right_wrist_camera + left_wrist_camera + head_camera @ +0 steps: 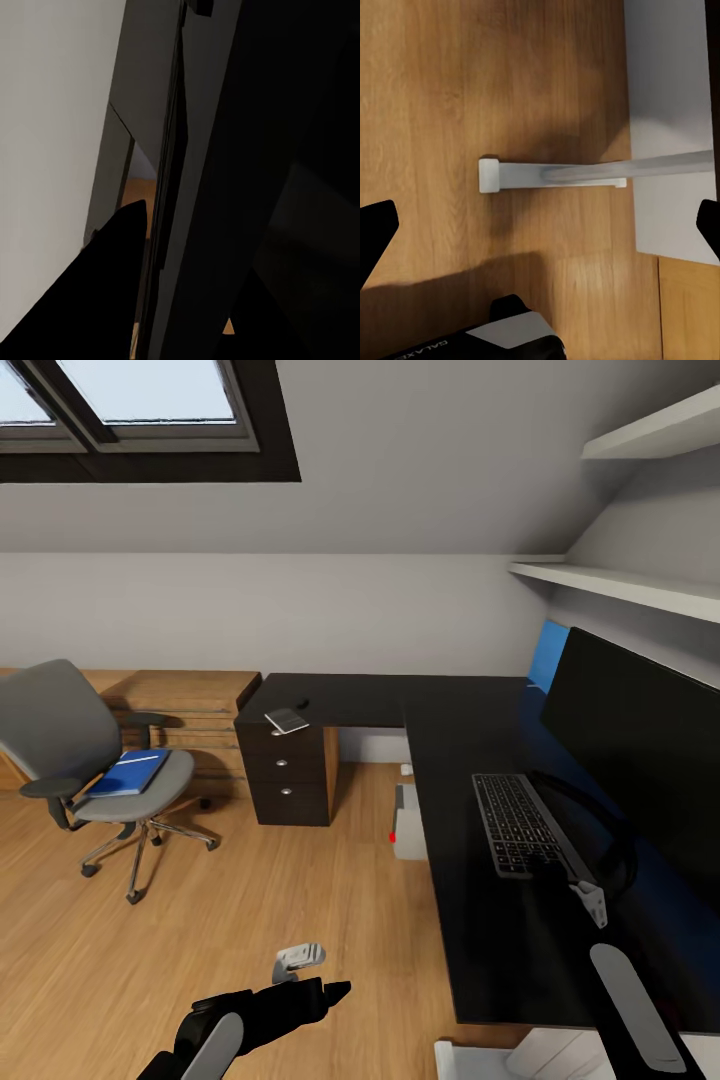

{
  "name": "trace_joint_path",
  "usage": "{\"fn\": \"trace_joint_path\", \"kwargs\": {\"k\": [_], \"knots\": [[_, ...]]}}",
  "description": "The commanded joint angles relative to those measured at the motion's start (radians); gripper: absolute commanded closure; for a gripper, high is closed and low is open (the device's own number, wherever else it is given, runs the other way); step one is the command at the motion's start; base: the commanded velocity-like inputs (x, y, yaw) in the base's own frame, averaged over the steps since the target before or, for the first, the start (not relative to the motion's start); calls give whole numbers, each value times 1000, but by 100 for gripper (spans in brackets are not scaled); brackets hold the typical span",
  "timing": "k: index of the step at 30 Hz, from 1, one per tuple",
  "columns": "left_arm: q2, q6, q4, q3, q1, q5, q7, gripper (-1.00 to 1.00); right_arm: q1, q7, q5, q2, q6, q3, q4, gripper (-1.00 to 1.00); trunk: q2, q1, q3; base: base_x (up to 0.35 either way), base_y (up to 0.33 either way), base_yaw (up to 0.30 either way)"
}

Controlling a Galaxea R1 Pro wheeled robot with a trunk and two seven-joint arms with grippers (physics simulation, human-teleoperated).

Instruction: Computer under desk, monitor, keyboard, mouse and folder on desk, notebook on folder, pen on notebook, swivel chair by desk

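Note:
The black L-shaped desk (470, 920) fills the right side, with the wide black monitor (640, 760) standing on it. In front of the monitor lies the keyboard (515, 822), and my right gripper (550, 858) sits low over its near end, dark against the desk. One black fingertip (112, 277) shows in the right wrist view. On the desk's far corner rest the grey notebook (287, 720) and the tiny mouse (302, 704). The blue folder (130, 772) lies on the swivel chair (90, 760) at left. Under the desk stands the computer (408, 830). My left gripper (335, 990) hangs open over the floor. The pen is too small to make out.
A three-drawer unit (287, 775) holds up the desk's far corner, and a low light-wood cabinet (190, 710) stands behind the chair. Shelves (620, 585) run above the monitor. A white desk foot (510, 174) lies on the plank floor (250, 880) under my left gripper.

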Motion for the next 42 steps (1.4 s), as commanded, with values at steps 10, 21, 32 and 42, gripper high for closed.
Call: {"fn": "trace_joint_path", "kwargs": {"k": [10, 21, 32, 42], "knots": [[1, 2, -1, -2, -1, 10, 8, -100, -1, -7, -6, 0, 5, -2, -2, 100, -1, 0, -1, 0, 0, 0], [1, 2, -1, -2, -1, 10, 8, -100, -1, -15, -5, -1, 5, -2, -3, -100, -1, 0, -1, -104, -94, 0], [1, 2, -1, -2, -1, 10, 6, -100, -1, -15, -5, -1, 6, -1, -4, -100, -1, 0, -1, -320, -44, 0], [1, 2, -1, -2, -1, 10, 6, -100, -1, -15, -5, -1, 5, 32, -4, -100, -1, 0, -1, -287, -1, 0]]}}
